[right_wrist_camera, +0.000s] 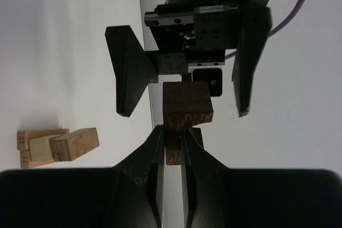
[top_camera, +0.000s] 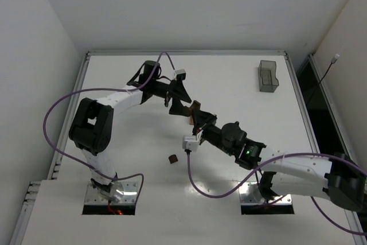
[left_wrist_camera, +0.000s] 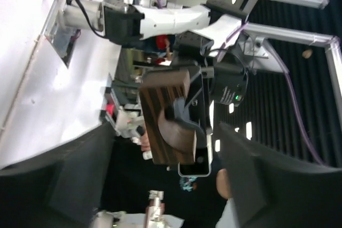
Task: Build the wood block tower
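Pinching a dark brown wooden block [right_wrist_camera: 187, 102] in the narrowed fingers of the right gripper [right_wrist_camera: 171, 132], above the middle of the white table [top_camera: 132, 159]. Flanking it with the wide-spread fingers of the left gripper [left_wrist_camera: 166, 132]. Reaching inward, tip to tip.

2 dk-brown wood blocks [top_camera: 172, 158], 3–4 lt-tan blocks [right_wrist_camera: 75, 143] (overlapping), 1 grey bin [top_camera: 267, 76], 2 arms [top_camera: 123, 98]

We see a dark brown bar [right_wrist_camera: 187, 105] with striped grain held off the table [top_camera: 241, 84], its middle pinched in the right gripper [right_wrist_camera: 171, 138]; a small dark brown cube [top_camera: 172, 158] lies alone on the table; three light tan blocks [right_wrist_camera: 53, 145] huddle together, touching, one turned askew.
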`<act>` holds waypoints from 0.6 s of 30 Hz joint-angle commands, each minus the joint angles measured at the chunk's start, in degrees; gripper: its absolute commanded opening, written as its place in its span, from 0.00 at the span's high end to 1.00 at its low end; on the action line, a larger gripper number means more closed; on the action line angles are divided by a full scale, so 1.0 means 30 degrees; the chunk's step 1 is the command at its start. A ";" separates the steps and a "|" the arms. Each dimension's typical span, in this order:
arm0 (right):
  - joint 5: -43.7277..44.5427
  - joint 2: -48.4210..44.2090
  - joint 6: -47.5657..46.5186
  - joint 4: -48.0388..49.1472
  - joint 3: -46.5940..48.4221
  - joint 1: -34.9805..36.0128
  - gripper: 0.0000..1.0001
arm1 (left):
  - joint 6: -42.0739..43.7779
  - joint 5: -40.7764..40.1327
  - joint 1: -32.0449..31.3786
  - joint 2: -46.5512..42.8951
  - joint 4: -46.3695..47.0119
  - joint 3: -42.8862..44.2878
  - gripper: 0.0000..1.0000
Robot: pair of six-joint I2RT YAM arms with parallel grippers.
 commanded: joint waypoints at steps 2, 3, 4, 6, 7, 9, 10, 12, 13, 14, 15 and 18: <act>0.0332 -0.0767 0.0877 0.0029 0.1148 0.0145 1.00 | 0.1020 0.0391 0.0643 -0.1711 -0.0252 -0.0625 0.12; 0.0334 -0.0769 0.1401 -0.0496 0.1148 0.0145 1.00 | 0.1516 0.0155 0.0820 -0.1943 -0.0777 -0.0627 0.12; 0.0653 -0.1030 0.1783 -0.0965 0.1583 0.0145 1.00 | 0.2652 -0.0079 0.1199 -0.1945 -0.1913 -0.0628 0.12; 0.1473 -0.1558 0.4171 -0.3034 0.2170 0.0145 1.00 | 0.3830 -0.1044 0.1698 -0.2324 -0.3207 -0.0628 0.11; 0.1737 -0.1560 0.5349 -0.4239 0.3218 0.0145 1.00 | 0.5518 -0.1570 0.2396 -0.2326 -0.3997 -0.0628 0.11; 0.1943 -0.1736 0.9667 -0.7686 0.5091 -0.0611 1.00 | 0.8128 -0.3589 0.3596 -0.2531 -0.7711 0.0245 0.10; 0.1771 -0.1736 1.1176 -0.8810 0.5683 -0.0964 1.00 | 0.9534 -0.4525 0.3953 -0.2531 -0.9176 0.0657 0.10; 0.0954 -0.1533 1.4048 -1.0804 0.7116 -0.1813 1.00 | 1.2995 -0.7571 0.4540 -0.2531 -1.2374 0.1565 0.10; -0.0037 -0.1531 1.6644 -1.2177 0.7473 -0.2659 1.00 | 1.4282 -0.8451 0.4919 -0.2357 -1.3022 0.2295 0.10; -0.0453 -0.1531 1.8004 -1.2625 0.7708 -0.3073 1.00 | 1.4846 -0.9040 0.4923 -0.2355 -1.3695 0.2534 0.10; -0.1444 -0.1531 1.9351 -1.3065 0.8175 -0.3454 1.00 | 1.5373 -1.0351 0.4923 -0.2181 -1.4108 0.2711 0.10; -0.4833 -0.1062 2.4596 -1.4649 0.8822 -0.5503 1.00 | 1.6752 -1.1968 0.5333 -0.2180 -1.4376 0.2451 0.10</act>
